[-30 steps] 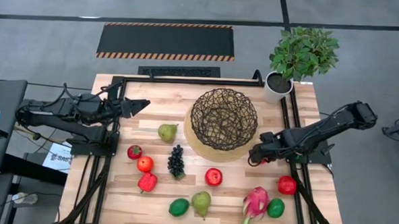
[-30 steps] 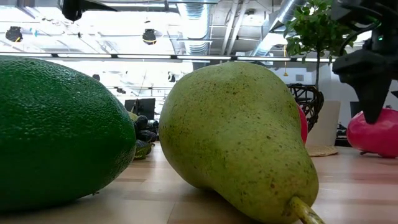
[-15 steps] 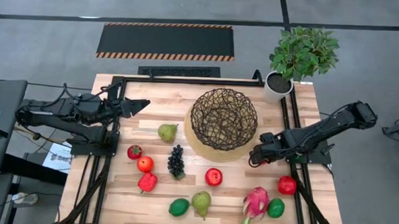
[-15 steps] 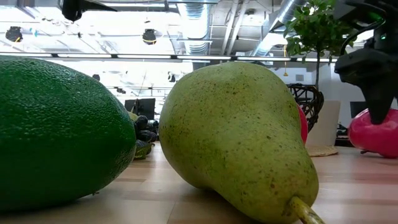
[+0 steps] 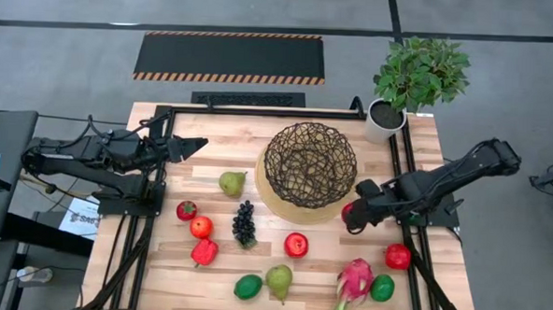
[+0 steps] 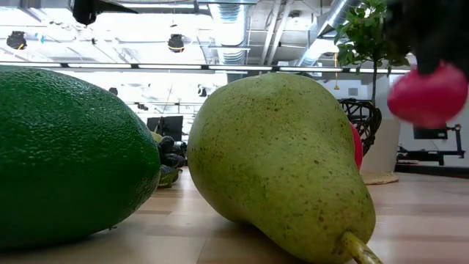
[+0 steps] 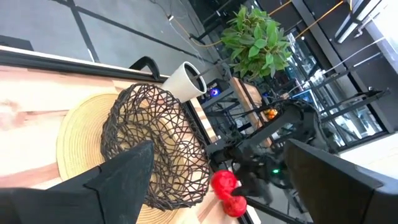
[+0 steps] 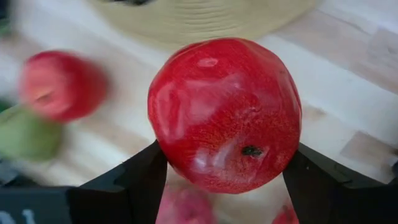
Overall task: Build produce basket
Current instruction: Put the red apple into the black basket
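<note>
The wire basket [image 5: 310,166] stands on its tan disc at the table's middle far side. My right gripper [image 5: 351,214] hangs just off the basket's near right rim, shut on a red apple [image 8: 224,112], which also shows in the low view as a raised red apple [image 6: 429,94]. Lying on the table are pears [image 5: 231,182] [image 5: 279,280], grapes [image 5: 244,223], limes [image 5: 247,286] [image 5: 382,288], a dragon fruit [image 5: 354,280] and several more red apples [image 5: 296,244] [image 5: 397,256] [image 5: 201,227]. My left gripper [image 5: 197,144] waits open at the far left, above the table. My right gripper pinches the red apple by two opposite sides [image 8: 163,155] between its two fingers [image 8: 140,183]. The fingers come from above, slanting steeply down. The apple is lifted clear of the table, one dimpled end [image 8: 252,150] turned toward the wrist camera.
A potted plant [image 5: 406,86] stands at the far right corner. A black frame rail [image 5: 260,112] runs along the table's far edge and down both sides. Bare wood [image 5: 220,162] lies left of the basket.
My right gripper has risen with the red apple. The apple stood on the table half a second ago and now hangs clear above it, beside the basket.
</note>
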Robot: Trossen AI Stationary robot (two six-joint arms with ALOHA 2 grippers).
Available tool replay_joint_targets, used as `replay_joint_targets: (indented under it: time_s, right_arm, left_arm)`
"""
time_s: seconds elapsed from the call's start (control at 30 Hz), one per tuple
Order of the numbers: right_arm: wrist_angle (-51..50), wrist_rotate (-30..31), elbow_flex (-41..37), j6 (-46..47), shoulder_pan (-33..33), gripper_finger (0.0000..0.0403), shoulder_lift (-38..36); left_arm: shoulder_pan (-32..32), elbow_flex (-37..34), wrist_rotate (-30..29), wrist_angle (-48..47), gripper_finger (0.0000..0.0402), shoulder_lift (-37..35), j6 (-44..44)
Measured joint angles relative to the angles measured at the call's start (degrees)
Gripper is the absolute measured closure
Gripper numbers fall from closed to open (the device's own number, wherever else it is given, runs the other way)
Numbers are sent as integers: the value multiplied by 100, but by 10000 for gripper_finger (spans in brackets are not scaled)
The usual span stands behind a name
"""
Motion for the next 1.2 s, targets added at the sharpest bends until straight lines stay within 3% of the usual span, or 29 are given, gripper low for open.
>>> replay_joint_targets:
  time_s: [0.2, 0.4, 0.63, 0.87, 1.2]
  right_arm:
    - [-271, -29, 1107, -416, 152, 121, -2]
    - [6, 666, 1831, -1326, -383, 121, 60]
    - [457, 660, 1899, -2761, -1778, 121, 596]
    - [305, 664, 1897, -3496, -3021, 121, 1520]
    - [533, 668, 1897, -3990, -3857, 121, 2766]
  left_arm:
    - [0, 0, 0, -2, 57, -1, -7]
    - [0, 0, 0, -2, 57, -1, -21]
    - [0, 0, 2, -2, 57, -1, -21]
    - [0, -2, 2, -31, 57, 1, -4]
    - [2, -2, -33, -29, 57, 1, -1]
